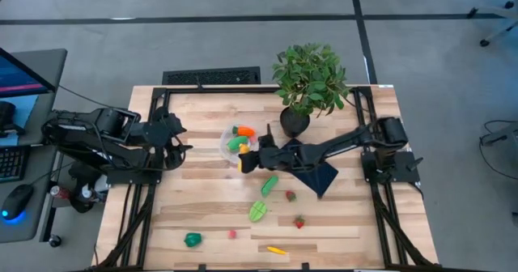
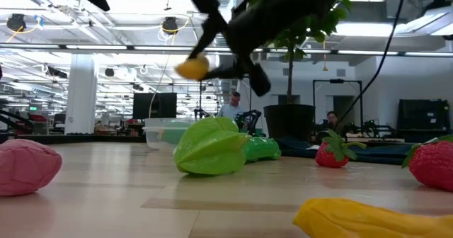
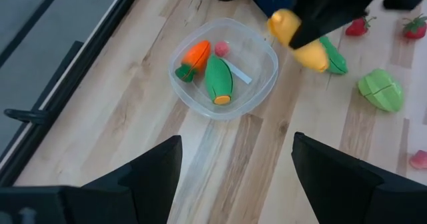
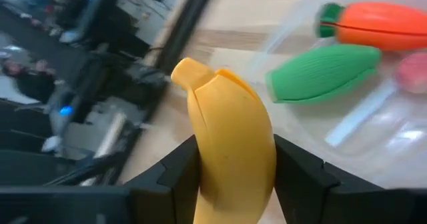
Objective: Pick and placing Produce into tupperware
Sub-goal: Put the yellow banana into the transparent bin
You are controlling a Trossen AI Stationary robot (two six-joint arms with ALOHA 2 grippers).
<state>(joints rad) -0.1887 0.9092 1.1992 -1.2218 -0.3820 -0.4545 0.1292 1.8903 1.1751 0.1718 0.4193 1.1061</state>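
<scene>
The tupperware [image 3: 264, 84] is a clear round bowl in the table's middle; an orange carrot [image 3: 196, 55], a green cucumber [image 3: 217, 79] and a small pink piece lie in it. My right gripper [image 1: 249, 159] hovers at the bowl's near-right rim, shut on a yellow banana [image 3: 297, 39]. More produce lies toward the near edge: a green cucumber [image 1: 269, 184], two strawberries [image 1: 290, 195], a light green fruit [image 1: 258, 212], a green pepper [image 1: 193, 240] and a yellow piece [image 1: 277, 250]. My left gripper [image 3: 233, 177] waits open to the bowl's left. My right gripper pinches the banana's middle [image 4: 230, 154] between its two fingers [image 4: 177, 174], which lie across it. The stem end [image 4: 190, 72] sticks out past the fingertips. The banana is lifted clear above the table [image 2: 192, 68], beside the bowl's rim.
A leafy potted plant [image 1: 307, 82] stands behind and to the right of the bowl. A dark blue flat rectangle [image 1: 317, 175] lies under my right arm. Black frame rails run along the table's left and right sides. A keyboard and mouse sit on a desk off the left edge.
</scene>
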